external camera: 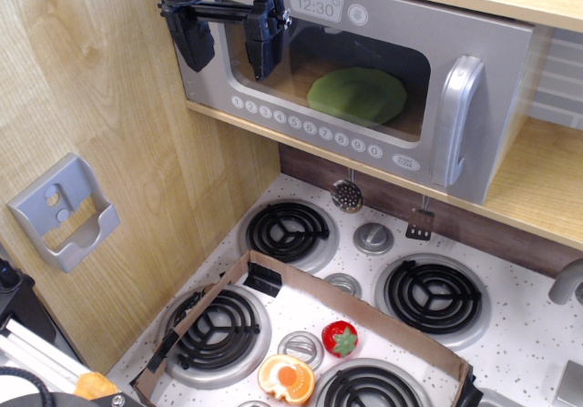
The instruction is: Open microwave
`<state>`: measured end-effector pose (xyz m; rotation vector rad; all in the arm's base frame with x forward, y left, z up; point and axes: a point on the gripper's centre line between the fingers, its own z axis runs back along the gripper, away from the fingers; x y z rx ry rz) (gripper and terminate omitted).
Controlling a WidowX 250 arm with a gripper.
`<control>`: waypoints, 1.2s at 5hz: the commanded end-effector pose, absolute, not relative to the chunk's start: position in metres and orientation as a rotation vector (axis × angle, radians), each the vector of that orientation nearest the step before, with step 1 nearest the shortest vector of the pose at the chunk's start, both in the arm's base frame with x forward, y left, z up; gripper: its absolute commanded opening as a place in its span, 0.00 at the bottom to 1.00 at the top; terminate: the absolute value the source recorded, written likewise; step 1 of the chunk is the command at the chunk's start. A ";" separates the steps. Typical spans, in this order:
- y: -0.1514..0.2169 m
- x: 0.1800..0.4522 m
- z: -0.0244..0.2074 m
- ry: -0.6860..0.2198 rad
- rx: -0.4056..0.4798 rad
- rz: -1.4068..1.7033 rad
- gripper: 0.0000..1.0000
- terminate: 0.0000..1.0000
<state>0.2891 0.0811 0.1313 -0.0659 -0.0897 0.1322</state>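
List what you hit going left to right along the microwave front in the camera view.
gripper with open fingers at the left end of the microwave → clock display → green plate behind the window → silver handle.

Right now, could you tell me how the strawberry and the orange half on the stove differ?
The strawberry is red with a green leafy cap; the orange half is pale orange with a bright centre facing up. The strawberry looks smaller and rounder, the orange half wider and flatter. The strawberry lies farther back; the orange half lies nearer the front edge. Both are toy fruit inside the cardboard tray.
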 end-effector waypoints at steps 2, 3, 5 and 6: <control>0.048 0.281 0.118 -0.133 -0.071 0.196 1.00 0.00; 0.023 0.283 0.111 -0.180 -0.059 0.142 1.00 0.00; -0.049 0.295 0.111 -0.224 -0.048 0.132 1.00 0.00; -0.079 0.303 0.110 -0.305 -0.006 0.074 1.00 0.00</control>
